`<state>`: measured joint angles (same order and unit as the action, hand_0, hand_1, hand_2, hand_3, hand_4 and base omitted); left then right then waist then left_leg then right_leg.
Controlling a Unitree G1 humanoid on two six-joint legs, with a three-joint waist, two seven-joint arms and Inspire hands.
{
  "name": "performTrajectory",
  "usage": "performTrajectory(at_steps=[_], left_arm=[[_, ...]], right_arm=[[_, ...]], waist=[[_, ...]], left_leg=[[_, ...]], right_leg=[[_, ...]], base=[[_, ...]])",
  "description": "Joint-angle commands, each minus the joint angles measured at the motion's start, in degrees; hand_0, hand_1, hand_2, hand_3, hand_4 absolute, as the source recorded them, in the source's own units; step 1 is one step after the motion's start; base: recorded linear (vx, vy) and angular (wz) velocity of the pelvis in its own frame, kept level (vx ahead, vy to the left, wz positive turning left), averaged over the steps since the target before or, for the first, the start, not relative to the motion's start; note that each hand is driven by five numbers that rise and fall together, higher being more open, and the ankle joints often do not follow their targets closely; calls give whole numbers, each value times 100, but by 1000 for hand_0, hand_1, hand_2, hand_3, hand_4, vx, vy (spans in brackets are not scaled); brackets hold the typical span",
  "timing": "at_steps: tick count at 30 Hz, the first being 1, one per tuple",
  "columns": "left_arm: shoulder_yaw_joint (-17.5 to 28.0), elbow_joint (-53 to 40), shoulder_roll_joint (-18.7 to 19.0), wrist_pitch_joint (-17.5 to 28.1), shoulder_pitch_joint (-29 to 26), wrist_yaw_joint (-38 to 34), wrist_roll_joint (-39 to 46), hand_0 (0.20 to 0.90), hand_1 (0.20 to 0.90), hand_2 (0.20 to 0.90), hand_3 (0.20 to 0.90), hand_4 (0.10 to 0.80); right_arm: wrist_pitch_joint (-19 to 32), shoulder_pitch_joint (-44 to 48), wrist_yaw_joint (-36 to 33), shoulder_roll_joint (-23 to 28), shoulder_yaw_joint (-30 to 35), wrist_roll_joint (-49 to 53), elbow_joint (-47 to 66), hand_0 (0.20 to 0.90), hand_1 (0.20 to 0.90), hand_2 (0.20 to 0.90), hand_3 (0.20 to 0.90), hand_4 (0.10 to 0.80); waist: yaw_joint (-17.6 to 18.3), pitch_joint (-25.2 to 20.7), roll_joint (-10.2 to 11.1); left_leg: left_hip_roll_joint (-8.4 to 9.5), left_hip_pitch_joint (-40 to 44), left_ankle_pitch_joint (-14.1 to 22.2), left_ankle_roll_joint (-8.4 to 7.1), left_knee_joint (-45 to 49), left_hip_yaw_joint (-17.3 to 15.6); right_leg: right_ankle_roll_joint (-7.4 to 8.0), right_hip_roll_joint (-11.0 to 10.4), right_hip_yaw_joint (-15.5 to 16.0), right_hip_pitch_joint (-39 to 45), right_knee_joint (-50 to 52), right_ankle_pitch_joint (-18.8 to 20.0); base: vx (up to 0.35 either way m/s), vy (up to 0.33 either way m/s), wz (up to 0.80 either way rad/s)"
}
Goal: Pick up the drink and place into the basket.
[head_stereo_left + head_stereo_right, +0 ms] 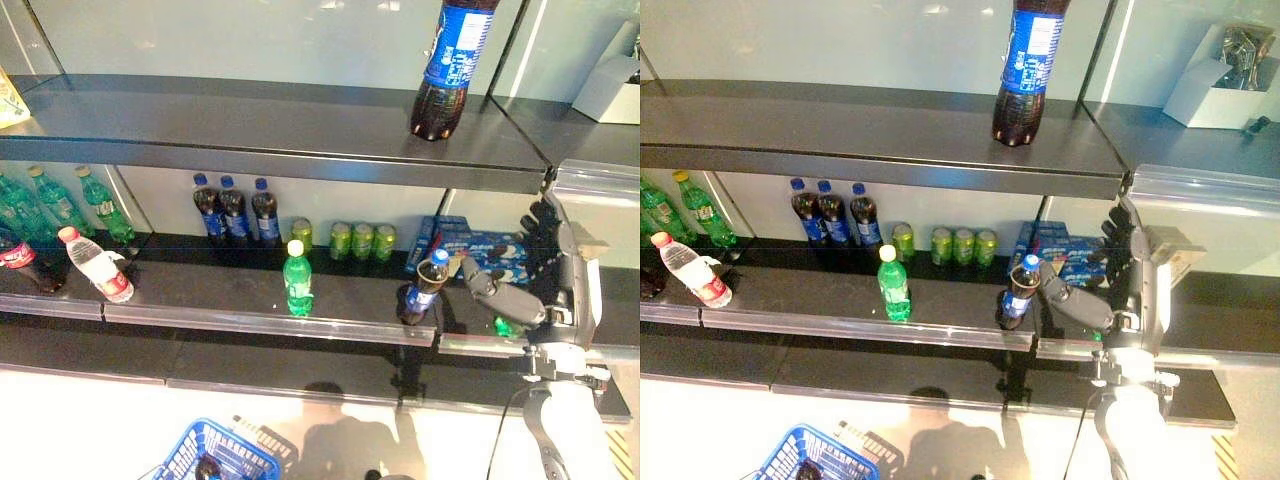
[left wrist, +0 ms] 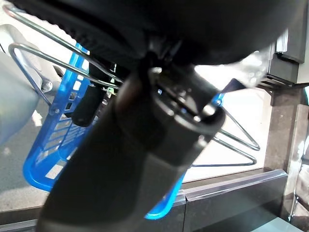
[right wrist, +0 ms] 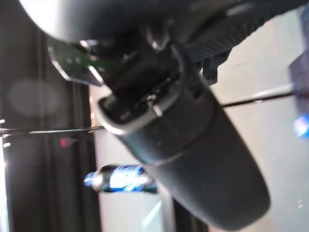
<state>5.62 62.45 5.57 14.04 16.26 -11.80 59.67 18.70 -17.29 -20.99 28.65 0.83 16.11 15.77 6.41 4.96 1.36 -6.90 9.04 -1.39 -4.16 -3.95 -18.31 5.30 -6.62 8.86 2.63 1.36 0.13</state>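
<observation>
A small cola bottle with a blue cap and label [image 1: 425, 290] stands slightly tilted at the front of the lower shelf [image 1: 250, 315]. It also shows in the right wrist view [image 3: 120, 177]. My right hand [image 1: 555, 270] is open just to the right of the bottle, fingers straight and pointing up, thumb [image 1: 500, 295] stretched toward it. I cannot tell whether the thumb touches the bottle. My left hand [image 2: 145, 145] is shut on the thin wire handles [image 2: 231, 140] of the blue basket [image 1: 215, 455], which hangs low at the left.
A green bottle [image 1: 297, 280] stands on the same shelf to the left. Cola bottles [image 1: 235, 210], green cans [image 1: 360, 240] and blue packets [image 1: 480, 245] stand behind. A large cola bottle [image 1: 450, 65] is on the top shelf. A tipped clear bottle [image 1: 97, 265] and green bottles [image 1: 60, 200] are at far left.
</observation>
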Motion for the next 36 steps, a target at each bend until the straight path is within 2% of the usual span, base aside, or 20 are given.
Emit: performTrajectory(at_steps=[1,7,13,18,25,36], left_arm=[[117,-501,194,692,-182,214,-234,300,300,300,200,100],[-114,-714,232,631,-307,192,-98,300,300,300,200,100],[-383,-927,230,618,-435,41,33,300,300,300,200,100],[-641,-1085,212,653,-525,-96,130,300,300,300,200,100],[-909,-1218,277,673,-770,-66,358,300,300,300,200,100],[-1195,-1428,363,674,-1161,0,576,300,300,300,200,100]], right_arm=[[306,442,-272,9,113,-155,393,900,900,900,900,800],[54,667,-359,121,-270,-92,85,900,900,900,900,800],[160,908,-542,122,-607,-192,-120,900,900,900,900,800],[173,1263,-1007,68,-884,-196,-282,900,900,900,900,800],[146,1966,-1743,1,-1063,-87,-797,900,900,900,900,800],[-45,3161,-2471,-171,-1098,-60,-1497,900,900,900,900,800]], waist=[[-33,94,80],[-81,372,-10],[-100,671,-104],[-168,933,-157],[-295,1359,-254],[-496,1976,-405]], left_leg=[[-98,-172,806,117,1212,3],[-121,-513,868,106,1682,106],[-114,-847,874,104,2022,189],[-120,-1115,853,85,2333,280],[-213,-1666,559,6,2789,513],[-219,-2376,74,-83,3188,888]], right_leg=[[220,-336,174,-7,393,-147],[126,-366,226,-235,745,-251],[65,-398,218,-517,1081,-328],[16,-418,210,-673,1290,-362],[-103,-424,224,-981,1586,-393],[-226,-418,248,-1286,1760,-337]], base=[[42,-6,0],[2,1,1],[-18,11,5],[1,1,2],[-35,-9,5],[-35,-14,5]])
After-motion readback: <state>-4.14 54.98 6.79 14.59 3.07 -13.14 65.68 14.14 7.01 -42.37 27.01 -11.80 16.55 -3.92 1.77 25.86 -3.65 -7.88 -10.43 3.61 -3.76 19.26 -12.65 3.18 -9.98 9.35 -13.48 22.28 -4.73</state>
